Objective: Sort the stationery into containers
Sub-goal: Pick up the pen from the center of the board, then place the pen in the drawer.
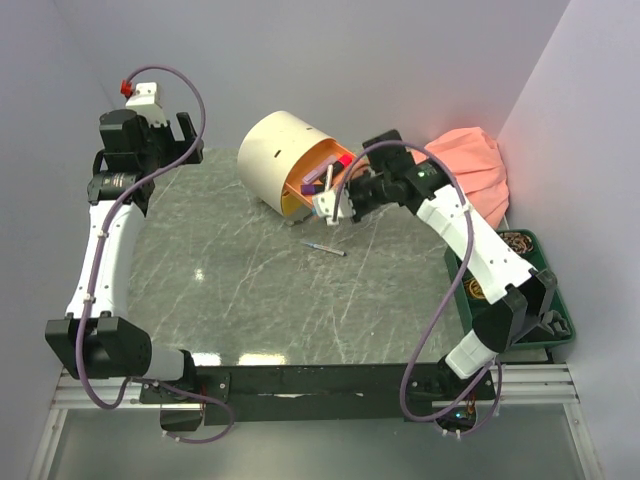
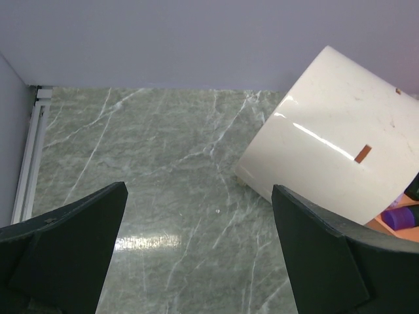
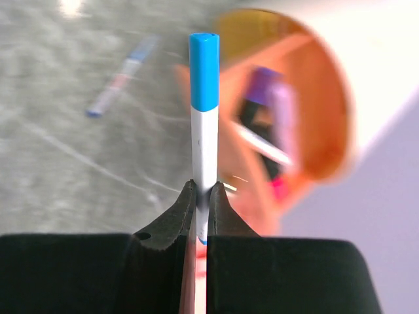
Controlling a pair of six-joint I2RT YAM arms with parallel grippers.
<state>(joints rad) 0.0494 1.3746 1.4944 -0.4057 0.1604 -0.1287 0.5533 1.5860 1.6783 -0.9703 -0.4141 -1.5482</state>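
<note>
The white pen with a bright blue cap [image 3: 204,131] sticks straight out from the right gripper [image 3: 203,196]. Its long axis is in line with the fingers and its cap end is farthest from them, aimed down and towards the left side of the table. It sits just in front of the open mouth of the peach-orange drawer [image 1: 318,178] of the cream drum-shaped cabinet [image 1: 280,150], which lies on its side.

In the right wrist view everything behind the pen is blurred. The drawer's contents show only as purple, white and pink smears, and the pen's other end is hidden between the fingers. From above, the held pen is hard to pick out against the drawer.

A second thin pen [image 1: 326,247] lies loose on the grey-green marble table [image 1: 230,270], just near of the gripper, lying roughly left to right.

The right jaws are pinched tight on the white barrel. The left gripper [image 2: 198,193] hangs at the far left with its jaws spread wide, holding nothing, well apart from the cabinet.
</note>
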